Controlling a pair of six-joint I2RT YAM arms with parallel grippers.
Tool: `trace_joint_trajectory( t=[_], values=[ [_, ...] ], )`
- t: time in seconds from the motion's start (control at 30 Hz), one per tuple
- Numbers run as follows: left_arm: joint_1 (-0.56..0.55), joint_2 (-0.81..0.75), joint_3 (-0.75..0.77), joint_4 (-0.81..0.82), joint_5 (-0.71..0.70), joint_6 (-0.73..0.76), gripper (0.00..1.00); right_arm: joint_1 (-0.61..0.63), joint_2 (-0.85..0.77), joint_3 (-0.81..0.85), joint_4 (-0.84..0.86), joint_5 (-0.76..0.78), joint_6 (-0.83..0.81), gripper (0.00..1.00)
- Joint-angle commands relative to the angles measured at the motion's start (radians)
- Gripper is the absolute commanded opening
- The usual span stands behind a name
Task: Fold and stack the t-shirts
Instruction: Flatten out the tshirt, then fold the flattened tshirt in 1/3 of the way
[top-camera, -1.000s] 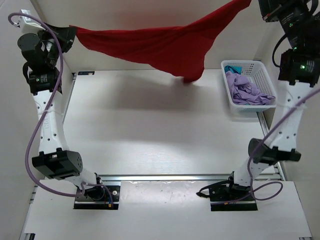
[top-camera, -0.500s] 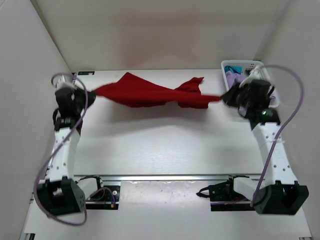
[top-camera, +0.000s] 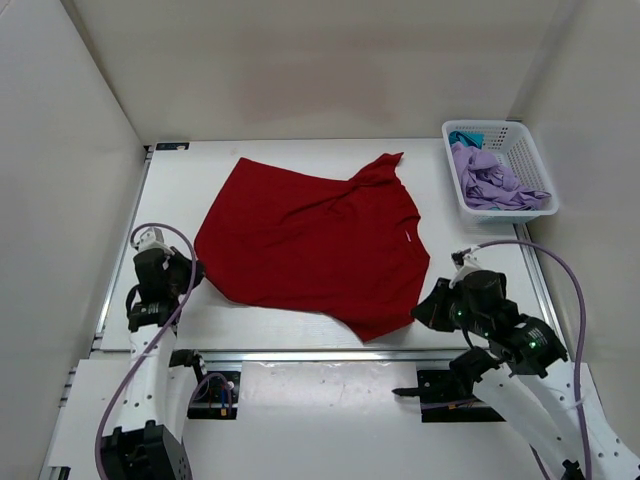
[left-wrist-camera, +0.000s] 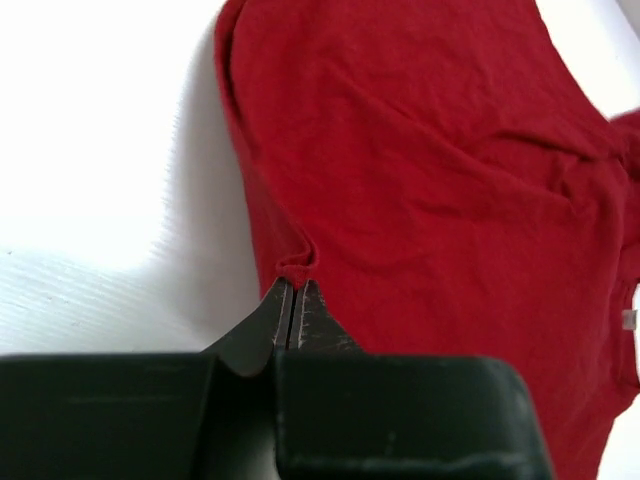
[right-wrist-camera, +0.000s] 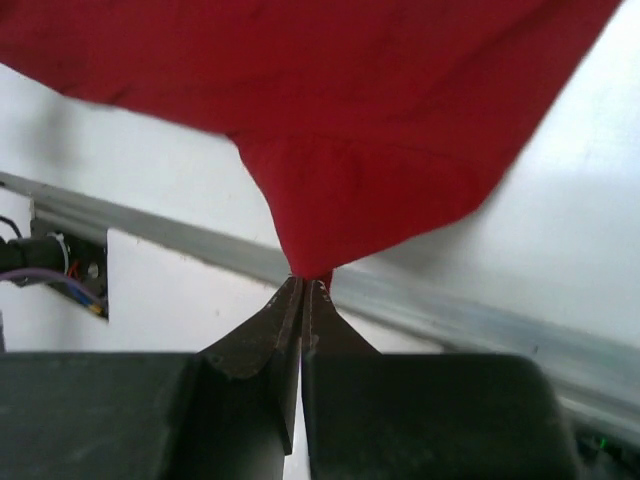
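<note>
Inside the white basket, only a sliver of the teal t-shirt shows at the far corner. The rest is buried under the crumpled lavender t-shirt. The right arm's lower links run off the bottom of the overhead view.

Both arms reach low over the table. The dark red t-shirt lies spread out left of the basket, one sleeve rumpled on the basket side.

The left gripper is at the hem farthest from the basket, its jaws pressed together on puckered cloth. The right gripper, nearer the basket, pinches the shirt's pointed near corner.

Overhead, the right gripper's fingertips show at the shirt's edge, but only the wrist views show these pinches. The right wrist view also shows the metal rail behind that corner.
</note>
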Motion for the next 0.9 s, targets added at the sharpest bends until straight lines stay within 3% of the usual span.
trace_joint_trajectory(
  t=[0.0,0.2,0.33,0.43,0.5,0.57,0.6,0.87],
  values=[
    [0.0,-0.004,0.052,-0.06,0.012,0.056,0.0,0.081,-0.011,0.001,-0.106,0.051,0.143,0.0],
    [-0.009,0.054,0.135,-0.066,-0.016,0.075,0.0,0.126,-0.075,0.032,-0.151,0.058,0.232,0.0],
    [0.046,0.121,0.095,0.066,0.111,-0.031,0.0,0.124,-0.01,-0.026,-0.018,0.13,0.203,0.0],
    [0.086,0.227,0.075,0.162,0.159,-0.103,0.0,0.041,0.182,-0.044,0.177,0.111,0.082,0.0],
    [0.089,0.286,0.086,0.199,0.151,-0.131,0.0,-0.117,0.294,-0.019,0.283,-0.015,-0.022,0.0],
    [0.1,0.329,0.1,0.234,0.13,-0.169,0.0,-0.379,0.404,-0.01,0.409,-0.216,-0.105,0.0],
    [0.091,0.348,0.12,0.245,0.115,-0.175,0.0,-0.464,0.458,-0.007,0.461,-0.244,-0.128,0.0],
    [0.035,0.606,0.267,0.344,0.033,-0.226,0.0,-0.435,0.866,0.226,0.561,-0.127,-0.142,0.0]
  ],
)
